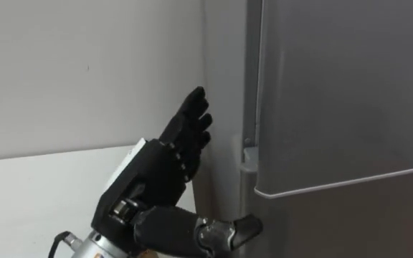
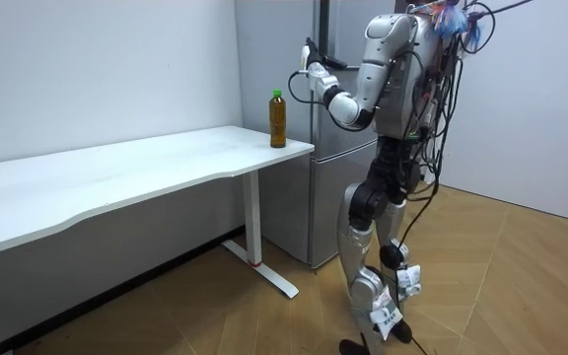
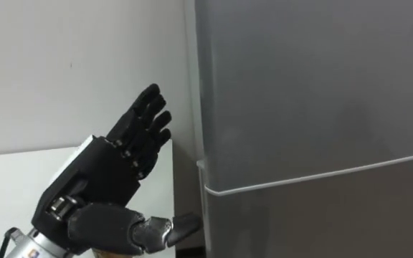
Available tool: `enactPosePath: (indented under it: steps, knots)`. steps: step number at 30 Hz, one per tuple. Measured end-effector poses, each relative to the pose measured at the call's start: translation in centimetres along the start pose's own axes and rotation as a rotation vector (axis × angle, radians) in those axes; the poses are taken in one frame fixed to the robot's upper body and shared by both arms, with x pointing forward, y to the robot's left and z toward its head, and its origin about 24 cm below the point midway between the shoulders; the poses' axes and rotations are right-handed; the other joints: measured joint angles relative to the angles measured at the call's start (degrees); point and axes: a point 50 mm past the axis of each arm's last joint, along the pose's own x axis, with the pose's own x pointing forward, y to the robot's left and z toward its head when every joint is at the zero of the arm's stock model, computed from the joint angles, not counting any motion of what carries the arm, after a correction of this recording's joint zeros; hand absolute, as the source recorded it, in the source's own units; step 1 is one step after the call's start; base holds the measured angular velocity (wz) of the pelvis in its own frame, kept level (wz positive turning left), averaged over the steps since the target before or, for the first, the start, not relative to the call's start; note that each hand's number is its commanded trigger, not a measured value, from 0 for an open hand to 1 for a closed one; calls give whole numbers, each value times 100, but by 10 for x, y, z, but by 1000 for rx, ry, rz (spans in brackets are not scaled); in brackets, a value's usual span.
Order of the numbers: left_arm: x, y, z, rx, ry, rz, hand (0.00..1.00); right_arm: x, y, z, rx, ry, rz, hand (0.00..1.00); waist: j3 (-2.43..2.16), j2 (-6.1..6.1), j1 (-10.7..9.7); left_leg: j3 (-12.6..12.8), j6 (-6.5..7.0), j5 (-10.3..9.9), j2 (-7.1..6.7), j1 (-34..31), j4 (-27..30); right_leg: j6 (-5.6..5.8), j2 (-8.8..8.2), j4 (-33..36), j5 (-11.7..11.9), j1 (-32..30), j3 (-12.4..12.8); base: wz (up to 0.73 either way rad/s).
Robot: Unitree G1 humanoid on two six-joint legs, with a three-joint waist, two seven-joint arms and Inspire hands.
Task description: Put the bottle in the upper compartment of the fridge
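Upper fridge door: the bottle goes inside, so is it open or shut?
Shut: the upper door lies flush against the fridge, no interior showing. The left hand, open, is beside it.

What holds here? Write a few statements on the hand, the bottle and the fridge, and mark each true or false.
1. The left hand is raised beside the fridge with straight fingers. True.
2. The bottle is held in the left hand. False: it stands on the white table.
3. The upper fridge door is open. False: it is shut.
4. The bottle stands upright at the end of the white table nearest the fridge. True.
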Motion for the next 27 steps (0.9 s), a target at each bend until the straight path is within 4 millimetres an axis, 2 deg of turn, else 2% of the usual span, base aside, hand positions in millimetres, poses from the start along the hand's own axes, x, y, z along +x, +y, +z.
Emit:
enactPosePath:
  steps: [2, 9, 22, 23, 24, 26, 27]
  knots:
    - [0, -2, -2, -7, 12, -19, 0, 0, 0, 1, 0, -1, -4, 0, 1, 16, -8, 3, 0, 0, 1, -17, 1, 0, -1, 1, 0, -47, 5, 0]
    - [4, -14, -6, -59, 39, -100, 0, 1, 1, 5, -20, 13, -4, 0, -40, 90, -86, 18, 0, 0, -3, -126, 7, -1, 8, 3, 0, -99, -16, 1]
    - [12, -30, -9, -111, 27, -155, 0, 2, 5, 8, -70, 22, 5, 0, -47, 102, -144, 24, 0, 0, -2, -101, 9, 4, -7, 4, 5, -68, -4, 0]
    - [12, -30, -9, -114, 26, -157, 23, 2, 5, 9, -73, 21, 6, 0, -46, 101, -143, 24, 0, 0, 0, -101, 9, 4, -6, 4, 6, -68, -4, 0]
    - [12, -31, -9, -119, 26, -160, 52, 2, 6, 9, -83, 21, 8, 0, -43, 98, -143, 24, 0, 0, 1, -99, 9, 3, -5, 4, 6, -64, -6, 0]
    - [13, -31, -9, -121, 28, -165, 65, 2, 6, 10, -90, 20, 9, 0, -24, 96, -141, 24, 0, 0, 0, -98, 11, 3, -7, 4, 6, -58, -7, 0]
    - [13, -32, -9, -121, 28, -165, 86, 2, 6, 10, -90, 20, 9, 0, -20, 97, -140, 24, 0, 0, -1, -98, 11, 3, -8, 5, 6, -58, -7, 0]
